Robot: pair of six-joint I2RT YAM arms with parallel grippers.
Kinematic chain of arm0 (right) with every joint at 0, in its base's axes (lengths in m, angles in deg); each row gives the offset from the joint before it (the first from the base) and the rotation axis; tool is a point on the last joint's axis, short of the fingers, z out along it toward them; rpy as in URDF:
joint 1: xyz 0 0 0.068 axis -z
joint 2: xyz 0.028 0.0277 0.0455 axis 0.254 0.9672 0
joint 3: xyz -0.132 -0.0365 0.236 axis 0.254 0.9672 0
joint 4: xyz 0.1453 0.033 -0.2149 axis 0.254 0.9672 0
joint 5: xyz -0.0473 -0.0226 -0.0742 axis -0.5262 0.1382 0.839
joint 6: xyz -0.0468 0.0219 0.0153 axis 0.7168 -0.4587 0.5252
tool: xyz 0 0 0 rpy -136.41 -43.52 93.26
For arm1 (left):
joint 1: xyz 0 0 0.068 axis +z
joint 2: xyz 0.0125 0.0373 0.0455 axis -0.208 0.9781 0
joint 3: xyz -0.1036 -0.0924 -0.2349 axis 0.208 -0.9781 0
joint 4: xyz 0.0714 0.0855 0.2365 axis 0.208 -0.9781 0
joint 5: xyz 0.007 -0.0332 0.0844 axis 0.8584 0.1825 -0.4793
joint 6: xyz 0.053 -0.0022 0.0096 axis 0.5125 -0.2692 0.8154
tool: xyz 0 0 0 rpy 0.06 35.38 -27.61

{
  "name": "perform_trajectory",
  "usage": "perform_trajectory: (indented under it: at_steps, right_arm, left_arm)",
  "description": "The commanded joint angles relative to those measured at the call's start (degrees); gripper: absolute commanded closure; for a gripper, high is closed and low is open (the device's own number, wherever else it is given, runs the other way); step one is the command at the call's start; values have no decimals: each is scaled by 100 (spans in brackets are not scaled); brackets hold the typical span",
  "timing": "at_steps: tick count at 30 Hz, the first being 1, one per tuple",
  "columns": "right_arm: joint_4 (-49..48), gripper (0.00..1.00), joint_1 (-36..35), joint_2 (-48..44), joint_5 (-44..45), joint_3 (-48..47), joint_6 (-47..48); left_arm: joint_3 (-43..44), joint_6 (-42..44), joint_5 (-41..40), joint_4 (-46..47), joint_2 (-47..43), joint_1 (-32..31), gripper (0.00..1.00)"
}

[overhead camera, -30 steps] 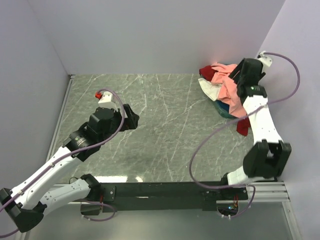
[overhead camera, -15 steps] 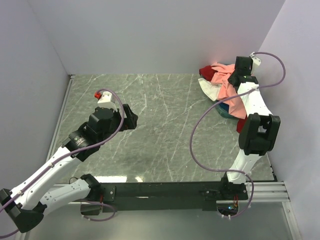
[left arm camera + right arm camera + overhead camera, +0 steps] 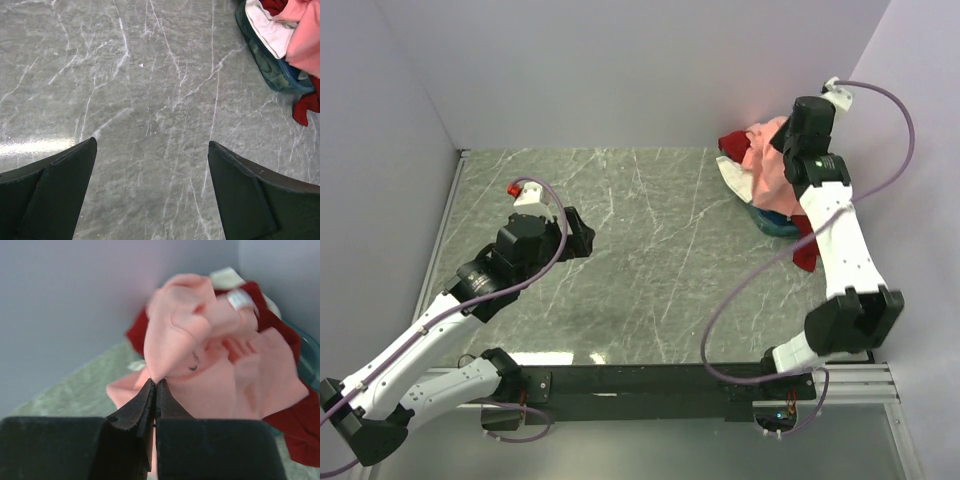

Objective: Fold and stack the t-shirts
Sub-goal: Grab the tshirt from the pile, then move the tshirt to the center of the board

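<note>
The t-shirts lie in a crumpled pile at the back right corner. The salmon-pink one [image 3: 767,162] is on top, over a dark red one [image 3: 731,143] and a white one [image 3: 738,178], in a teal-blue bin [image 3: 775,222]. My right gripper [image 3: 156,382] is shut on a pinched fold of the salmon-pink shirt [image 3: 210,340], which rises in a peak from the tips, with dark red cloth [image 3: 295,430] around it. My left gripper [image 3: 151,142] hangs open over bare table at mid-left, far from the pile and holding nothing.
The grey marble table [image 3: 650,250] is walled at the back and on both sides, and the pile sits close to the right wall [image 3: 920,200]. A dark red sleeve [image 3: 807,250] trails toward the near side under the right arm.
My right gripper has gone from open to shut, pinching the salmon-pink shirt at the top of the pile, and its wrist has shifted toward the back wall. The left arm has not moved.
</note>
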Motion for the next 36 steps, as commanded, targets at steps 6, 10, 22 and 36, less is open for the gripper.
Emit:
perform_trajectory:
  at_steps: [6,10,22,36]
  right_arm:
    - [-576,100,-1563,-1360,-312,-1101,609]
    - [-779,100,-2452,-1422,-462,-1567,777]
    - [-630,100,-4370,176,-859,-3983,1094]
    - [-1323,63,-1533,-358,-2159,889,-1005]
  left_arm:
    - [349,-157,-284,219,-12,41,1]
    - [393,-254,-407,254,-38,76,1]
    - [358,-465,-741,158,-302,138,1]
    - [-160,-921,-855,166,-205,182,2]
